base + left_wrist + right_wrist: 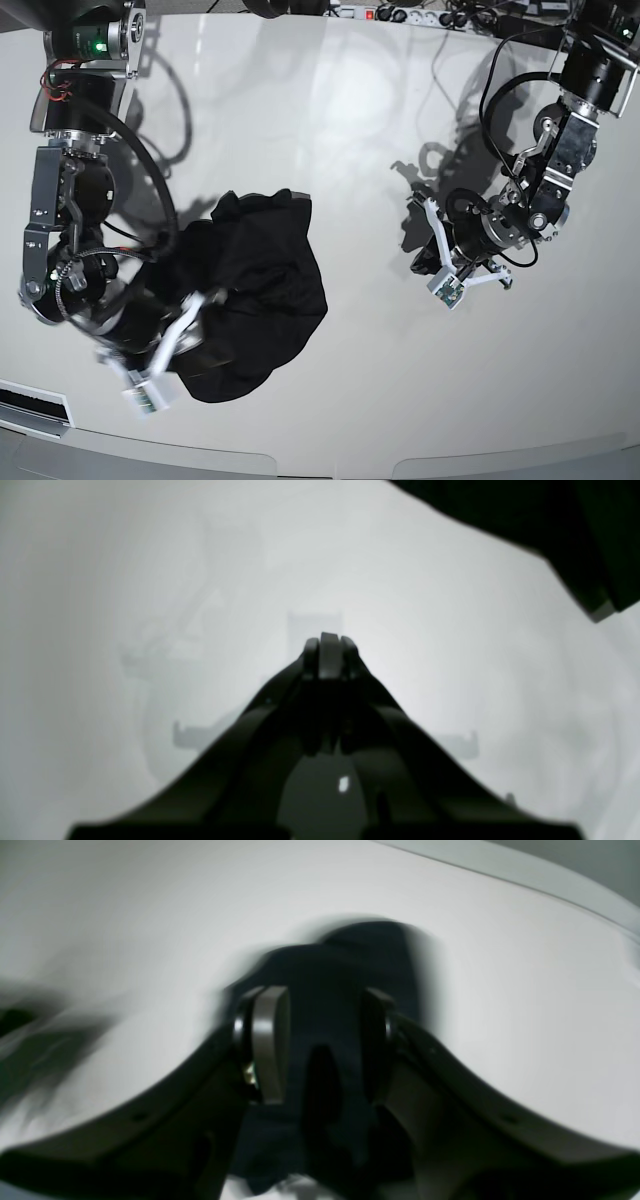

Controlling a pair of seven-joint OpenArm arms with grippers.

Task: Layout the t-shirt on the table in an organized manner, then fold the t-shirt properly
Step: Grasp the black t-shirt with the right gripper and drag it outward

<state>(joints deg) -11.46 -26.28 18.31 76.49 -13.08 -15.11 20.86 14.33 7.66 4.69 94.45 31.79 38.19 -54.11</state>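
— Shirt position?
— T-shirt [255,290] lies crumpled in a dark heap on the white desk [350,120], toward the near edge, beside the right arm.
— Right claw [320,1040]?
— Its jaws stand apart above the black cloth. The wrist view is blurred, but the cloth is not gripped.
— Left claw [327,655]?
— Clenched on nothing, fingertips pressed together, hanging over bare desk well apart from the heap.
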